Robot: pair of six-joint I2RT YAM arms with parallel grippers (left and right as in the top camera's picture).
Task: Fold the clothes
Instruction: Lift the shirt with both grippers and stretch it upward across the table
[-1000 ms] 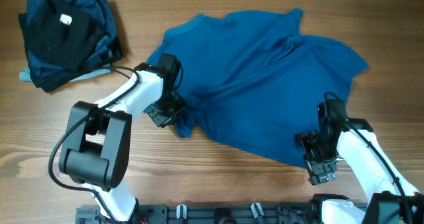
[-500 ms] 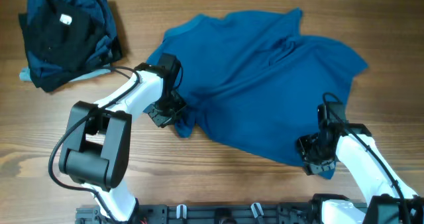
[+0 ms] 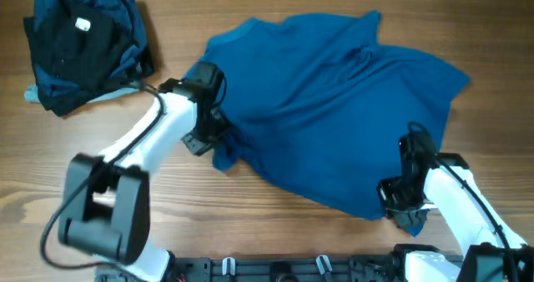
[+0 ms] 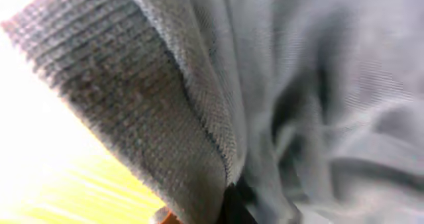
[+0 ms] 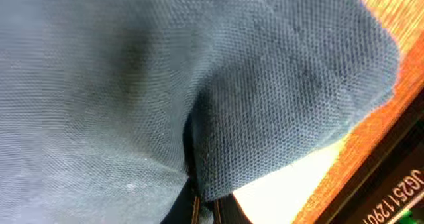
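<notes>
Found shirt spread from centre to right edge. Noted left gripper and right gripper each clamped on its near hem. Expect possible slip from shallow right pinch, or bunching, under uneven pull.

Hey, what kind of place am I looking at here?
Probably a robotics lab bench: a left arm and right arm mounted at a wooden table, a blue shirt spread out, a pile of dark clothes aside.
</notes>
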